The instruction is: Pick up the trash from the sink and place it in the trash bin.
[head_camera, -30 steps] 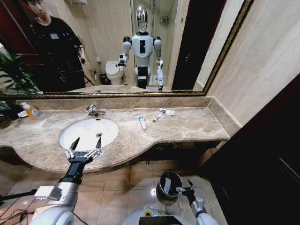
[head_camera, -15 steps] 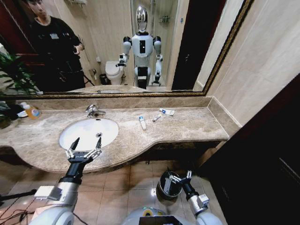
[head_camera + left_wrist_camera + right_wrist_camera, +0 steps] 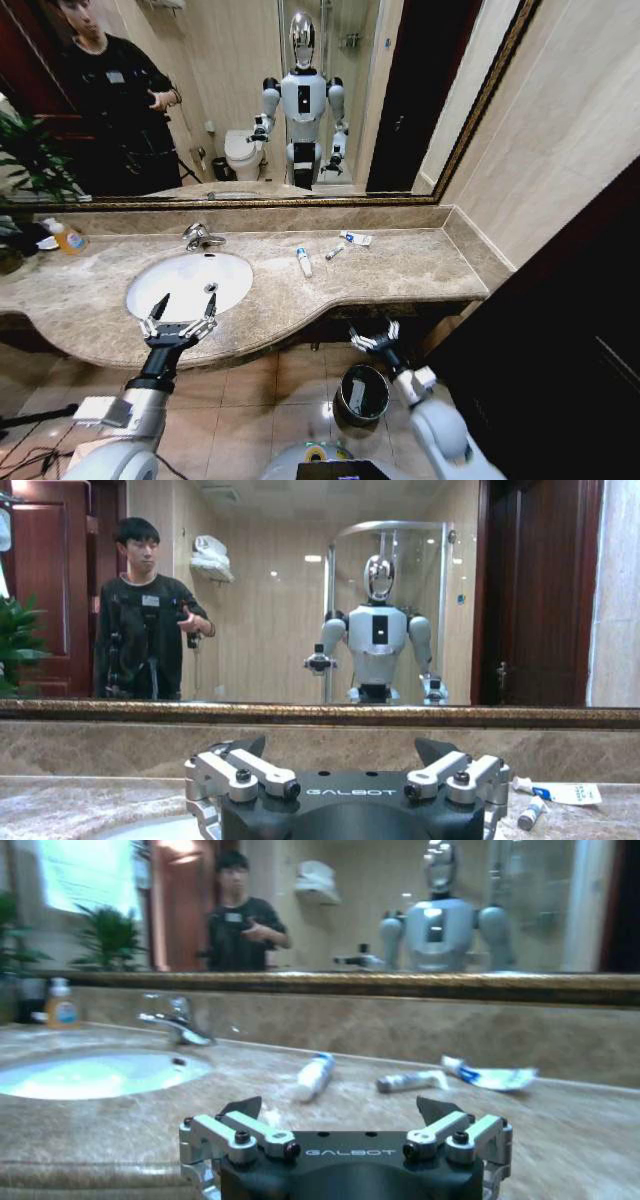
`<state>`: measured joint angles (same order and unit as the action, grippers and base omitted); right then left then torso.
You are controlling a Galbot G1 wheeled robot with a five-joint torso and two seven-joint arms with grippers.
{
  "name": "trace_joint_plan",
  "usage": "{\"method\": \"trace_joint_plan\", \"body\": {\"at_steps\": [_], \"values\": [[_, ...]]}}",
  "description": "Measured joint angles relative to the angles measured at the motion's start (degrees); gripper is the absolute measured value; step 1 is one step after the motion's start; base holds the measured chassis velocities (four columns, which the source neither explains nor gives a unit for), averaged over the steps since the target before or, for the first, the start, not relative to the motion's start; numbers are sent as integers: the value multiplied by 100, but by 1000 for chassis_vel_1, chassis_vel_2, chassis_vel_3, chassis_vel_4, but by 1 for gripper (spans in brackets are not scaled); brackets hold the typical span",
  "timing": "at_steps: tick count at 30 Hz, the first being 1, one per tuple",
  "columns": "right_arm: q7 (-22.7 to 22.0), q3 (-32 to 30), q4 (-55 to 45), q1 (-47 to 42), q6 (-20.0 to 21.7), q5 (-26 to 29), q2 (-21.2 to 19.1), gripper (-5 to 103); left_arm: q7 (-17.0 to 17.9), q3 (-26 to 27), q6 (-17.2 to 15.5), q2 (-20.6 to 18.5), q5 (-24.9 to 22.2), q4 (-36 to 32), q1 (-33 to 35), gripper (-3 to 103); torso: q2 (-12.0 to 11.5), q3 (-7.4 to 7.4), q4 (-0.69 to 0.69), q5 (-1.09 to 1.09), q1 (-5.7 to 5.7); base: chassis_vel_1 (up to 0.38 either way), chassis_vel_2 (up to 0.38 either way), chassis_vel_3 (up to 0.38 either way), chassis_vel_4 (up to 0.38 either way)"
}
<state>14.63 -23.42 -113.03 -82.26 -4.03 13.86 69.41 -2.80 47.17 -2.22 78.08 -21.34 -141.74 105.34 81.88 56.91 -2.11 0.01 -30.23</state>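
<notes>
Trash lies on the countertop [image 3: 420,265] right of the sink [image 3: 190,283]: a white bottle [image 3: 304,262] with a blue cap, a small tube [image 3: 333,252] and a flat packet [image 3: 356,238]. The right gripper [image 3: 368,338], fingers spread, hangs by the counter edge above the bin [image 3: 362,393]; it should probably approach the bottle squarely. The left gripper [image 3: 180,325] hovers spread at the sink.

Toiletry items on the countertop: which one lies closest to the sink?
The white bottle with blue cap. It lies nearest the sink; the small tube and flat packet sit farther right, toward the mirror.
</notes>
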Motion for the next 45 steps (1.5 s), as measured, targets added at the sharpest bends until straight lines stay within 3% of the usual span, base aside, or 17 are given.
{"method": "trace_joint_plan", "body": {"at_steps": [4,10,23,33,45], "values": [[-22,294,143,547,383,300,-195,100,0,0,0,0,0,0,0,100,0,0,0,-1,0,0,0,0,0],[-549,1072,641,1623,789,594,-253,100,0,0,0,0,0,0,0,100,0,0,0,-1,0,0,0,0,0],[-1208,1967,1743,3064,1127,1062,-41,100,0,0,0,0,0,0,0,100,0,0,0,-2,0,0,0,0,0],[-1259,2348,2227,3813,1211,1248,-29,100,0,0,0,1,0,0,0,100,0,0,0,-2,0,0,0,0,0],[-2078,2967,2740,4420,1515,1514,522,100,1,0,0,0,0,0,0,100,0,0,0,-2,0,0,0,0,0]]}}
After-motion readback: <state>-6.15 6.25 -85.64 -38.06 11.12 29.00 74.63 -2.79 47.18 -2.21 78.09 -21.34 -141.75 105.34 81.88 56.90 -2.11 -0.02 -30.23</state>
